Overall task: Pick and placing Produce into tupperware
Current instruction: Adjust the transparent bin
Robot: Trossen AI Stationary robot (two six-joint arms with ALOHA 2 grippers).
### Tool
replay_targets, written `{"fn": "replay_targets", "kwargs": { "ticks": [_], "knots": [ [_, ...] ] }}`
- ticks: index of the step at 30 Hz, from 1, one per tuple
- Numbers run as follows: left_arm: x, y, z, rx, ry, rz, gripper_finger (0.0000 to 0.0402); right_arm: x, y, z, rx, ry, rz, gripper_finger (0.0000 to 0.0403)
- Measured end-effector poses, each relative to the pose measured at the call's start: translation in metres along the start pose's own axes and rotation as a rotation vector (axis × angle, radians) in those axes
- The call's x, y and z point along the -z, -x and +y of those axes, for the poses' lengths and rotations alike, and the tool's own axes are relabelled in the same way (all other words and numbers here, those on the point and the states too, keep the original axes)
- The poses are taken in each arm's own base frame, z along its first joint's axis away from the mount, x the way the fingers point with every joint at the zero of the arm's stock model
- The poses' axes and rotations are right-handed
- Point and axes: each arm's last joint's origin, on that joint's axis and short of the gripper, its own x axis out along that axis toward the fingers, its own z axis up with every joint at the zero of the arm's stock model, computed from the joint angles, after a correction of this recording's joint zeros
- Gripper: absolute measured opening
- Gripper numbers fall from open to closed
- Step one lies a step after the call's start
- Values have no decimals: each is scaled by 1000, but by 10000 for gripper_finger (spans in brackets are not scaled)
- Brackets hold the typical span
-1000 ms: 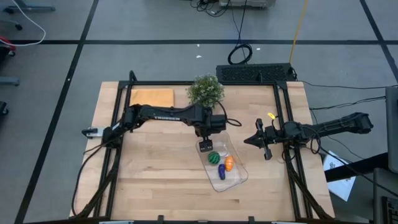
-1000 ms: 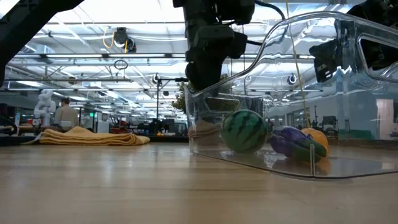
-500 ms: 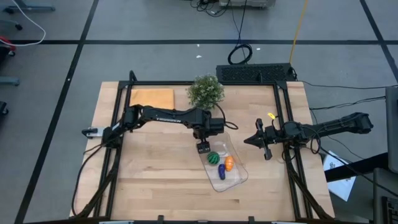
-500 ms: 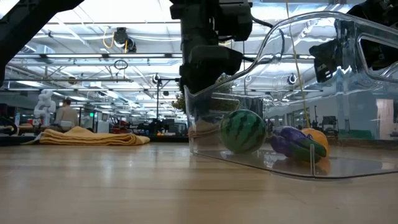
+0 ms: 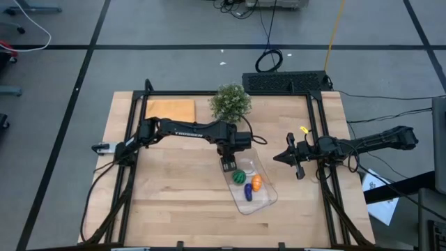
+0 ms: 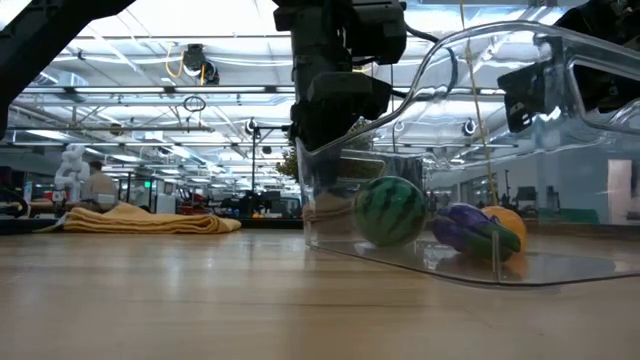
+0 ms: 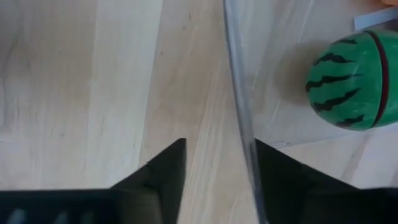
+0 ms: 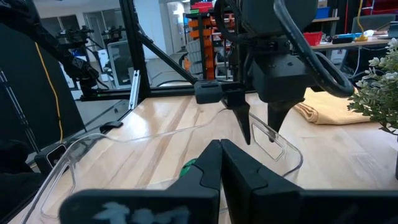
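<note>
The left gripper [image 5: 229, 167] hangs over the near-plant end of the tupperware [image 5: 268, 197], its fingers apart astride the clear wall. Inside lie the striped green ball [image 5: 239, 177], purple piece [image 5: 249, 192] and orange piece [image 5: 257, 183]. The right gripper [image 5: 279, 157] waits beside it, fingers together.

Lighting's pretty even from up top, bright and flat, with the tabletop [image 5: 174, 188] only picking up soft, short shadows under the arms. Down at table level it's a different story: the ceiling lights [image 6: 200, 20] behind blow out to white, so the left arm reads as a dark silhouette. The tupperware [image 6: 480, 150] catches streaky glare along its clear walls and warps whatever's behind it. On the left wrist cam the watermelon ball [image 7: 351, 78] is sharp but the near fingers [image 7: 155, 177] are soft.
</note>
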Motion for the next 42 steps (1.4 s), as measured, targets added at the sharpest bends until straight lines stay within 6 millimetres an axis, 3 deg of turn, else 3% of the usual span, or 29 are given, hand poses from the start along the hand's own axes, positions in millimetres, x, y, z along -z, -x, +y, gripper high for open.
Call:
{"fn": "replay_targets", "kwargs": {
  "ticks": [13, 32, 38, 42],
  "knots": [
    [-1, 0, 0, 7, 18, -5, 9, -1, 0, 0, -1, 0, -7, 0],
    [1, 0, 2, -14, 78, 8, 2, -4, 0, 1, -11, -26, -43, 0],
    [0, 0, 5, -37, 90, 6, 1, -6, 0, 4, -84, -14, -59, 0],
    [0, 0, 8, -42, 113, 5, 1, -8, 1, 13, -232, 10, -71, 0]
  ]
}}
